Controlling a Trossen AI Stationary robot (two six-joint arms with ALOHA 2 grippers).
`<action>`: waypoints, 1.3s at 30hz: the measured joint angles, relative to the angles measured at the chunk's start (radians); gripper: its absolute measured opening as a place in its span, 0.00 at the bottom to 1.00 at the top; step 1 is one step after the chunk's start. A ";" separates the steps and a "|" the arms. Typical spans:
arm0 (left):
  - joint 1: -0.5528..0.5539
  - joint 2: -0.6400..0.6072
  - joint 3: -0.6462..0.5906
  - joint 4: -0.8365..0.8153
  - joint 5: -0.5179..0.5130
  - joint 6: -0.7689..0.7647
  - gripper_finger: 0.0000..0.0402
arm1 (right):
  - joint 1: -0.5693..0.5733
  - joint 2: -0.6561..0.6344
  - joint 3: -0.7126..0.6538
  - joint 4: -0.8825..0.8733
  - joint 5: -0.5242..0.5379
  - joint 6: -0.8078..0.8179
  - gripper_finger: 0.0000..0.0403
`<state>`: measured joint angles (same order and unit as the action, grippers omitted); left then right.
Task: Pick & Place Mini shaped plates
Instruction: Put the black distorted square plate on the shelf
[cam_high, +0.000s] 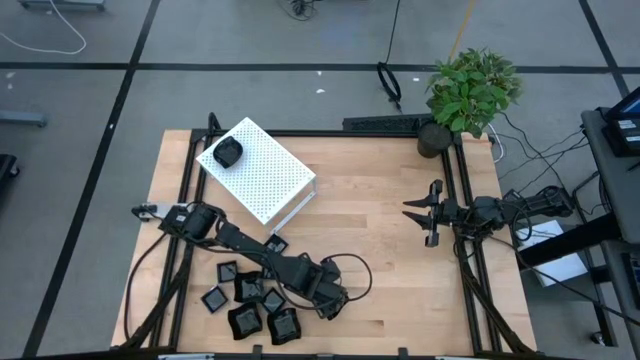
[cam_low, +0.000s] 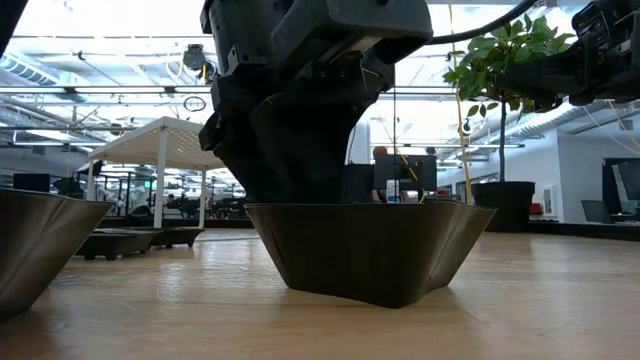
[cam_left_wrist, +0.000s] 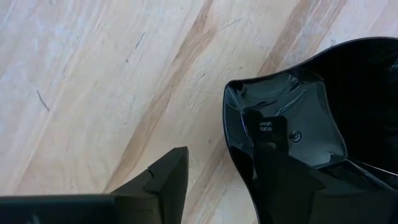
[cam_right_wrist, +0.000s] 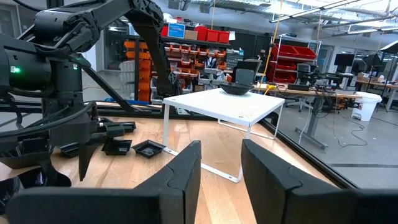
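Plate (cam_left_wrist: 292, 124) rim sits between the spread left gripper (cam_left_wrist: 217, 180) fingers, ungripped. Closing off-centre could flip it. Right gripper (cam_right_wrist: 221, 168), part open, waits right.

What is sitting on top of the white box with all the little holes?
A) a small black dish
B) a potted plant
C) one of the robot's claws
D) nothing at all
A: in the high view one mini shaped plate rests on the white perforated box, and the right wrist view shows the same dark dish on its top, while the plant stands at the table's far corner.
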<state>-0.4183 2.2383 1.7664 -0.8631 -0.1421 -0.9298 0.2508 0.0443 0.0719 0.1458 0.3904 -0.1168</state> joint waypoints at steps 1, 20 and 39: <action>0.000 0.000 0.000 0.000 0.000 0.000 0.45 | 0.000 0.000 0.000 0.000 0.000 0.000 0.25; 0.001 -0.003 0.002 0.002 -0.013 0.037 0.04 | 0.000 0.000 0.000 0.000 0.000 0.000 0.25; 0.057 -0.511 0.023 -0.218 -0.283 0.238 0.01 | 0.000 0.000 0.000 0.000 0.000 0.000 0.25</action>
<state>-0.3617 1.7273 1.7889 -1.0814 -0.4247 -0.6917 0.2506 0.0444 0.0719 0.1459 0.3904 -0.1168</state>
